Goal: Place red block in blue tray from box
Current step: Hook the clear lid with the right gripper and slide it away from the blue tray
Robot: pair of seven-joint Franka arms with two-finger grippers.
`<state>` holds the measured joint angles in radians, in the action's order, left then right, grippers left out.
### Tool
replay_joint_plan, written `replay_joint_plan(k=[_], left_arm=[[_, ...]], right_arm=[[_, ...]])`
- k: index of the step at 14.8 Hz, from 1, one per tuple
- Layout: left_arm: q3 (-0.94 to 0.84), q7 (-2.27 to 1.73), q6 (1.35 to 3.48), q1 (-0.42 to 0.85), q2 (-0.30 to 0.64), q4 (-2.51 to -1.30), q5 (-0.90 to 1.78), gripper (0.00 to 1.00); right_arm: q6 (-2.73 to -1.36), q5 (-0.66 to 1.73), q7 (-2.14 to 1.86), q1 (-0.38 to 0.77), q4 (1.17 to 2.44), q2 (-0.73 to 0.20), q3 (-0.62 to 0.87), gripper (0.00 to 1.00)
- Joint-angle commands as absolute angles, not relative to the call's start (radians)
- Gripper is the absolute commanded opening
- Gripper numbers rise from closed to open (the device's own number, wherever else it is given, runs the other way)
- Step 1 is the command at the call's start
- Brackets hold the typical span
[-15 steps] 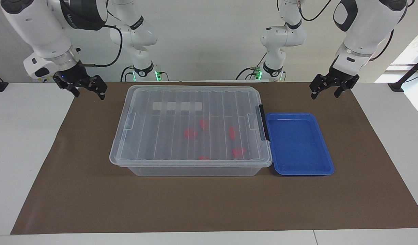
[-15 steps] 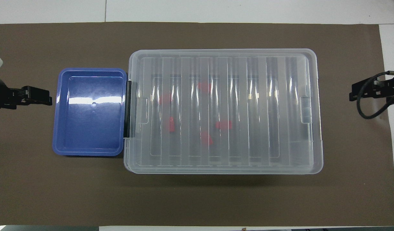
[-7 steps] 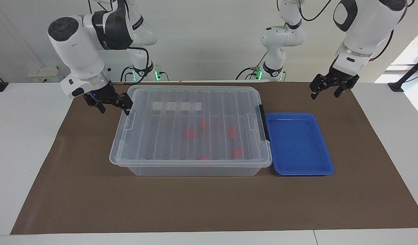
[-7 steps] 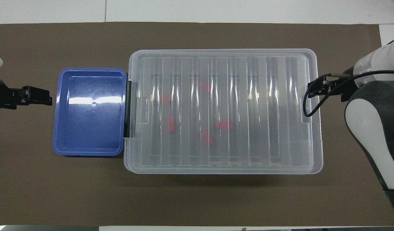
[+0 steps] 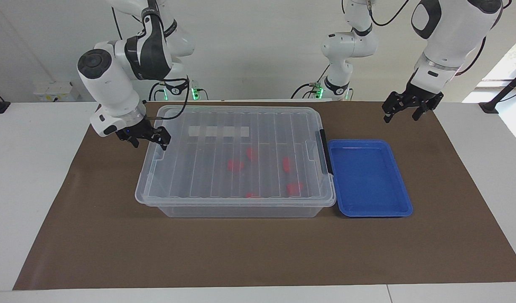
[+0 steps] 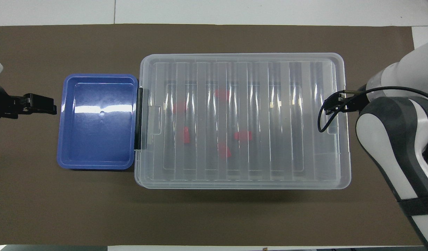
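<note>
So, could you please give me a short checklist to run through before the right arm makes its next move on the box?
1. Lid on the box: closed, so the red blocks cannot be reached. Not ok.
2. Black latch at the tray end: whether it is fastened, cannot tell.
3. Right gripper: open, holding nothing, at the lid's end toward the right arm. Ok.
4. Contact of the right gripper with the lid's edge: cannot tell.
5. Blue tray: holds nothing, set against the box's latch end. Ok.
6. Left gripper: open, waiting up in the air at its own end of the mat, past the tray. Ok.
</note>
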<state>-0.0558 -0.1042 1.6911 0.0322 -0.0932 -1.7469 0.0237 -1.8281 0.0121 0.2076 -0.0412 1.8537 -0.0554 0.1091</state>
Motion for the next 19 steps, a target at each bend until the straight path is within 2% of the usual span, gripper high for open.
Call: replay_joint_plan(k=[1, 7, 19], left_arm=[[-0.061, -0.095, 1.678, 0.020, -0.094, -1.744, 0.020, 1.00], [-0.061, -0.095, 1.678, 0.020, -0.094, -1.744, 0.020, 1.00], [-0.061, -0.095, 1.677, 0.020, -0.094, -1.744, 0.020, 1.00]], right_arm=[[-1.867, 0.014, 0.207, -0.049, 1.917, -0.028, 0.115, 1.00], [-1.868, 0.008, 0.131, -0.072, 1.965, -0.014, 0.103, 1.00], [-1.868, -0.003, -0.046, -0.077, 1.971, -0.011, -0.011, 1.00]])
